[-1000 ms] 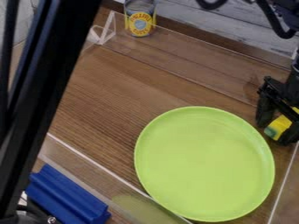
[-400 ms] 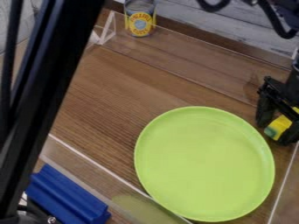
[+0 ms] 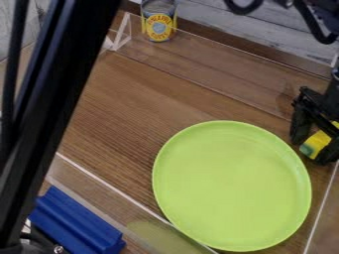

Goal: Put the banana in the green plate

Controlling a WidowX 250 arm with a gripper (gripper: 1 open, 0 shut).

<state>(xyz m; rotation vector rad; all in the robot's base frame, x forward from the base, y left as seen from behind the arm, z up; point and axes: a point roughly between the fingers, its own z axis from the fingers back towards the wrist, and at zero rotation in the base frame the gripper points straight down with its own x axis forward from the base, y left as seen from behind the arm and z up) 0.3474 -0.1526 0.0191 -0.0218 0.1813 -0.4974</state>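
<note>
The green plate [image 3: 232, 185] lies flat on the wooden table, filling the lower right of the view, with nothing on it. At the right edge, just beyond the plate's rim, my black gripper [image 3: 316, 134] points down at the table with its jaws open. Between its fingers shows a small yellow piece with a greenish end, the banana [image 3: 315, 147], lying low at the fingertips. Most of the banana is hidden by the fingers and the frame edge.
A yellow-labelled can [image 3: 159, 24] stands at the back of the table beside a clear stand [image 3: 121, 38]. A blue block [image 3: 73, 226] lies at the lower left. Dark bars [image 3: 47, 109] cross the left side close to the camera.
</note>
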